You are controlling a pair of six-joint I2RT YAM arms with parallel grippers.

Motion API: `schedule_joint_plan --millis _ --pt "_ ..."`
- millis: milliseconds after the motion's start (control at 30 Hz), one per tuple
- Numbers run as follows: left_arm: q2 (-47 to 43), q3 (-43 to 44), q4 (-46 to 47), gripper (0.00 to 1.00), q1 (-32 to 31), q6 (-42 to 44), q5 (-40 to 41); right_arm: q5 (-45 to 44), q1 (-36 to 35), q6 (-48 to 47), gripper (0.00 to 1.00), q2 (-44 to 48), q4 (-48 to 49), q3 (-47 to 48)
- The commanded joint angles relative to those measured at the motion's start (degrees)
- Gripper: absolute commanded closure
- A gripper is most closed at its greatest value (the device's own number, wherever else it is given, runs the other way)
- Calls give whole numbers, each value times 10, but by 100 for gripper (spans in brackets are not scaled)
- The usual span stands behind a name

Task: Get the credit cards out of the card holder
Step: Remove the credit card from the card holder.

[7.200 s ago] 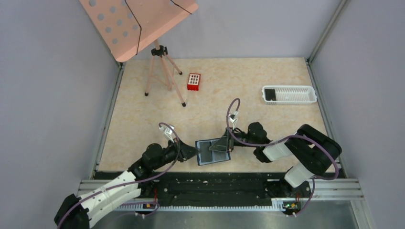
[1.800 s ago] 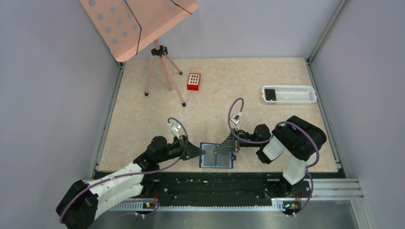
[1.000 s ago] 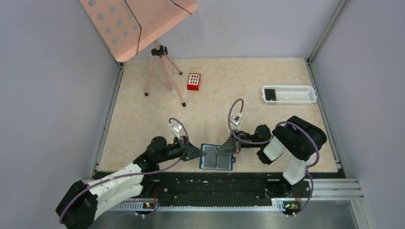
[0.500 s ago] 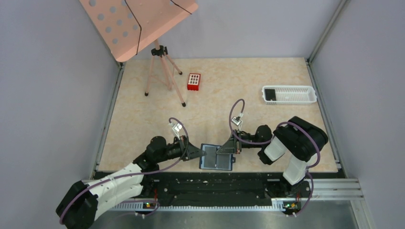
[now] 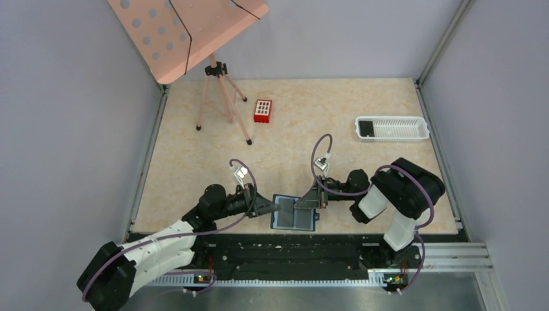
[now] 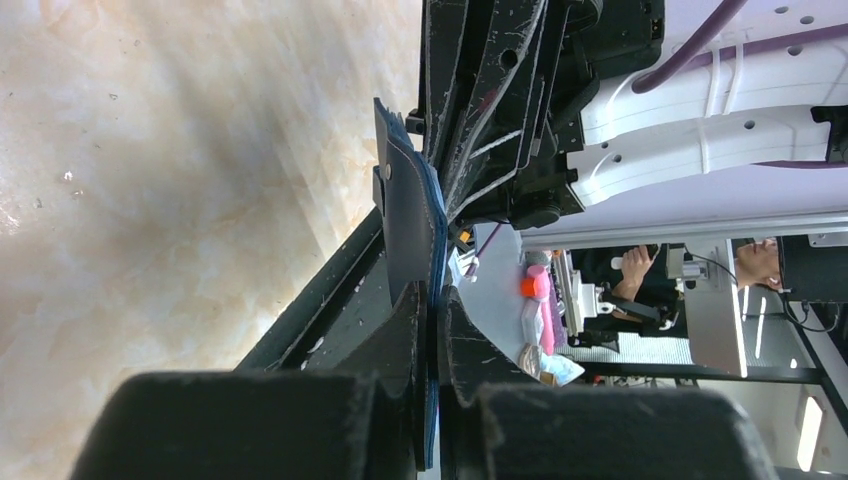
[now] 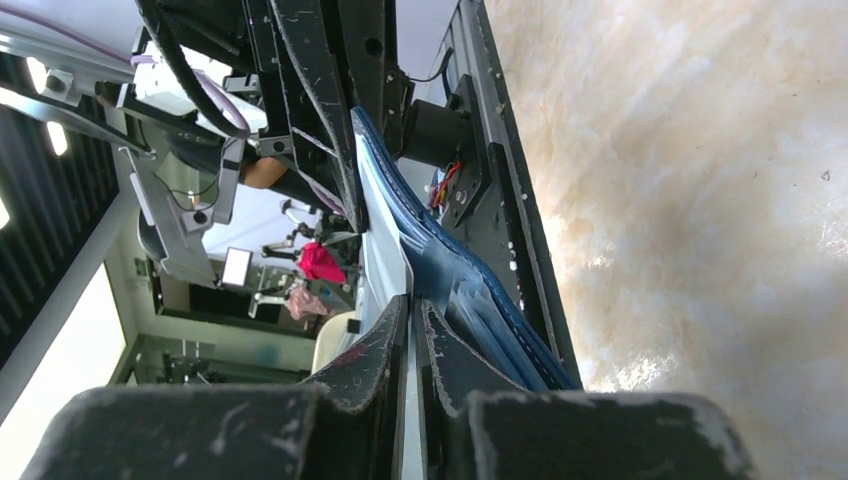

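Observation:
The blue card holder is held open in the air above the table's front edge, its greyish inside facing up. My left gripper is shut on its left edge; in the left wrist view the blue cover runs edge-on into my left gripper. My right gripper comes in from the right. In the right wrist view my right gripper is shut on a thin pale inner layer beside the blue pockets. I cannot tell if that layer is a card. One dark credit card sits in the white tray.
The white slotted tray stands at the back right. A red block and a tripod carrying a pink perforated board are at the back left. The black front rail runs just below the card holder.

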State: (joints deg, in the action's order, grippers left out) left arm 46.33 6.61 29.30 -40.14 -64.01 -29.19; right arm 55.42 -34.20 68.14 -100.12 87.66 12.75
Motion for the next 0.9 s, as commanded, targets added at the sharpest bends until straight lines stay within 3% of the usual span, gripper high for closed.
schedule_joint_plan --millis 0,167,600,800,867 --pt "9 -3 88 100 3 -15 -11 8 7 -9 89 2 111 -2" --pt "28 2 108 100 3 -19 -18 3 -10 -11 82 -14 111 5" --pt "24 8 85 100 3 -10 -7 7 -17 -8 99 6 110 5" --pt "28 17 75 100 5 -9 -7 7 -18 0 100 31 111 5" --pt "21 26 43 92 8 0 -3 0 -16 -1 100 36 111 1"
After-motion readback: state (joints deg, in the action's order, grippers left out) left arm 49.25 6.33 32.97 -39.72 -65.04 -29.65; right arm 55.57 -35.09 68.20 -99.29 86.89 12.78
